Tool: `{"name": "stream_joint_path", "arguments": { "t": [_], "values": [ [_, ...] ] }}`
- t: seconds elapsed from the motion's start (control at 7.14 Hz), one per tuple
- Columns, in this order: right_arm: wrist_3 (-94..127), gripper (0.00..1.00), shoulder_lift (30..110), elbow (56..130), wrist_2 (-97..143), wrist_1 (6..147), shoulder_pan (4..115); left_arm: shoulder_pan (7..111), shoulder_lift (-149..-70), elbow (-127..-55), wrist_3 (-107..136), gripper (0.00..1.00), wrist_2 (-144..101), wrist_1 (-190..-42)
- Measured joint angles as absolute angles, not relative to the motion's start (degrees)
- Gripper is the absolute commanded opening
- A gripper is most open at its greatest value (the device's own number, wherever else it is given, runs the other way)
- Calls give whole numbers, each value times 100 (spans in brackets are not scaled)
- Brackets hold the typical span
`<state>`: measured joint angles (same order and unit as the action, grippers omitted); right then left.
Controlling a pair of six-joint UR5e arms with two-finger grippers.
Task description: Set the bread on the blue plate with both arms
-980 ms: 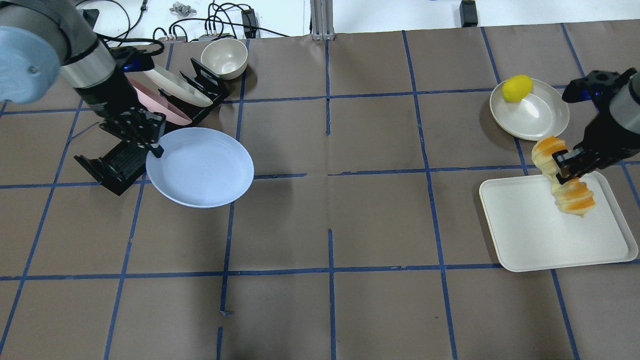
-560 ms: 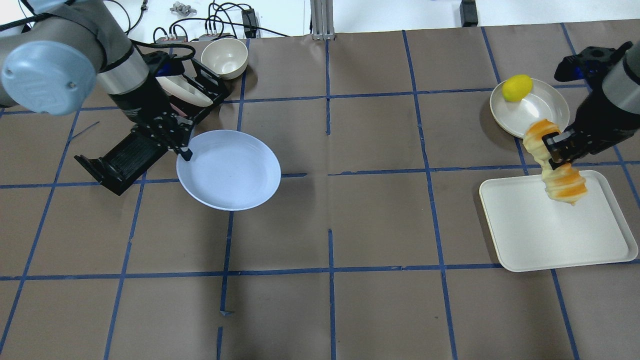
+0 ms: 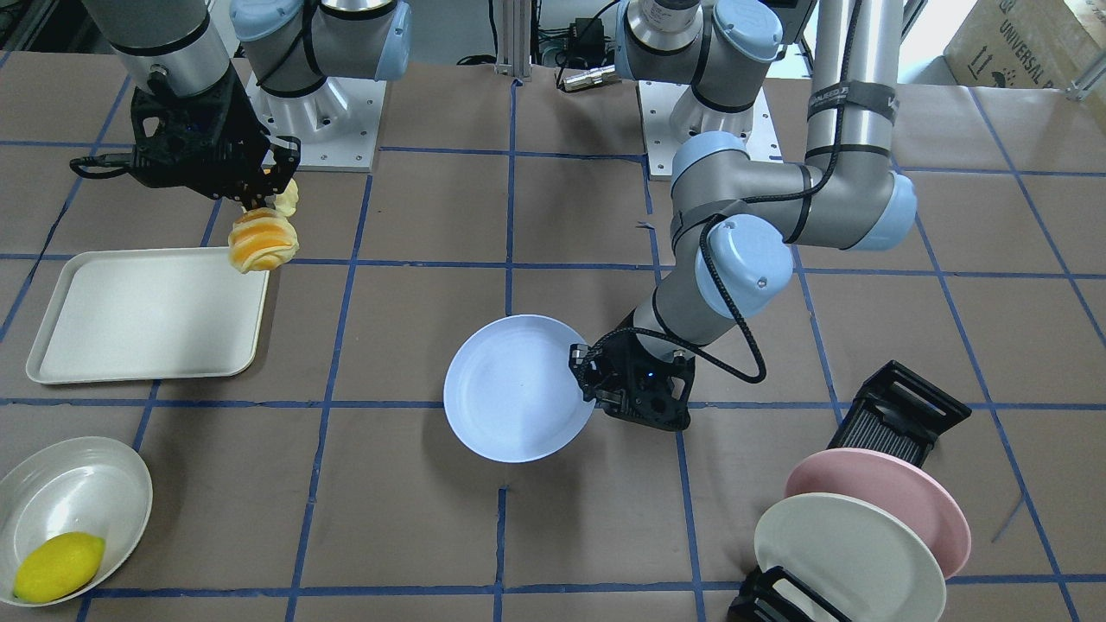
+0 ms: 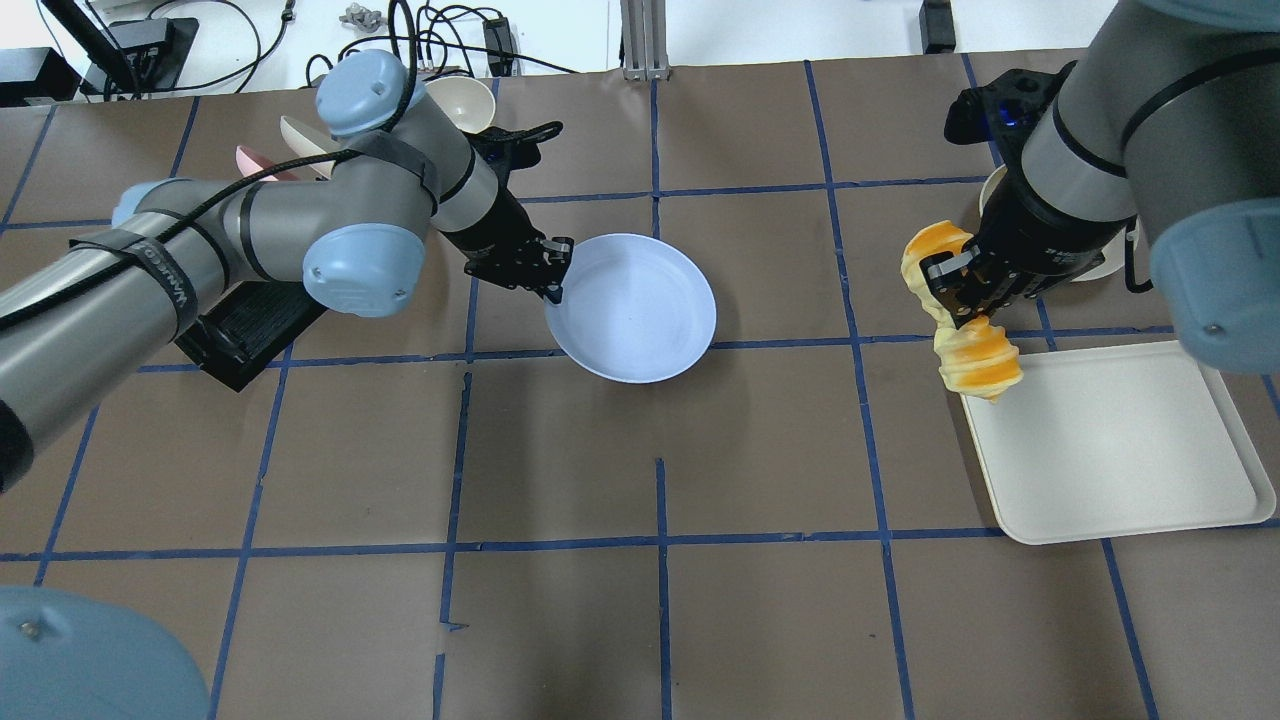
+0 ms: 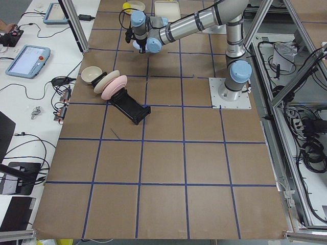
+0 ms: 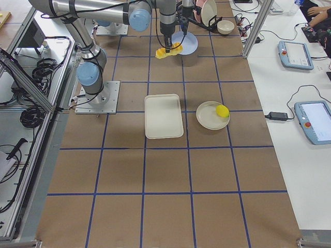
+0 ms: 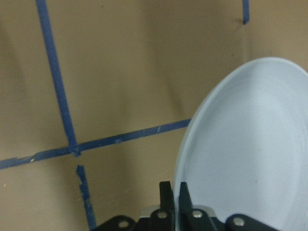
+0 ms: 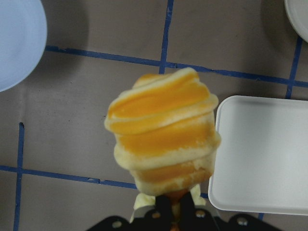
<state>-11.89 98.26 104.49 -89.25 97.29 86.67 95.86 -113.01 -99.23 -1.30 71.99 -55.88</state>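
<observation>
Brown paper table point(image 4: 780, 450), blue tape grid point(image 4: 560, 546). The left black gripper point(image 4: 555, 288) pinches the round pale blue plate point(image 4: 640, 310) by its rim. The right black gripper point(image 4: 958, 300) is clamped on the ridged orange-cream bread loaf point(image 4: 980, 358).

Brown paper-covered desk point(image 4: 760, 450), gridded with blue tape point(image 4: 663, 600). Aluminium frame post point(image 4: 640, 40) at 12 o'clock. White bench point(image 6: 310, 170) at 3 o'clock carries grey, blue-edged teach pendants point(image 6: 295, 55). Even, bright lighting.

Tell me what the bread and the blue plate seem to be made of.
Bread: probably a foam or soft-plastic replica; matte, with crisply banded orange and cream ridges too uniform for a real loaf. Blue plate: likely hard plastic or melamine, though glazed ceramic is possible; even pale colour, soft sheen, no sag though the left pincer grips only its rim.
</observation>
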Motion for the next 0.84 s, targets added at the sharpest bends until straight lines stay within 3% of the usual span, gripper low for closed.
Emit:
{"name": "stream_joint_path", "arguments": {
  "t": [0.28, 0.42, 0.56, 0.7, 0.84],
  "values": [
    [-1099, 3, 9815, 10458, -8853, 9739, 8698, 9757, -11494, -10013, -12, 17, 7122, -5223],
    [-948, 3, 9773, 10463, -8791, 9807, 8762, 9760, -11512, -10095, -23, 48, 7127, -5184],
    [-838, 3, 9659, 10466, -8758, 9970, 8919, 9737, -11513, -10154, -28, 73, 7145, -5168],
    [-726, 3, 9486, 10467, -8749, 10213, 9153, 9703, -11507, -10174, -28, 85, 7187, -5162],
    [-579, 3, 9268, 10463, -8752, 10532, 9432, 9624, -11453, -10141, -29, 90, 7322, -5184]
  ]
}}
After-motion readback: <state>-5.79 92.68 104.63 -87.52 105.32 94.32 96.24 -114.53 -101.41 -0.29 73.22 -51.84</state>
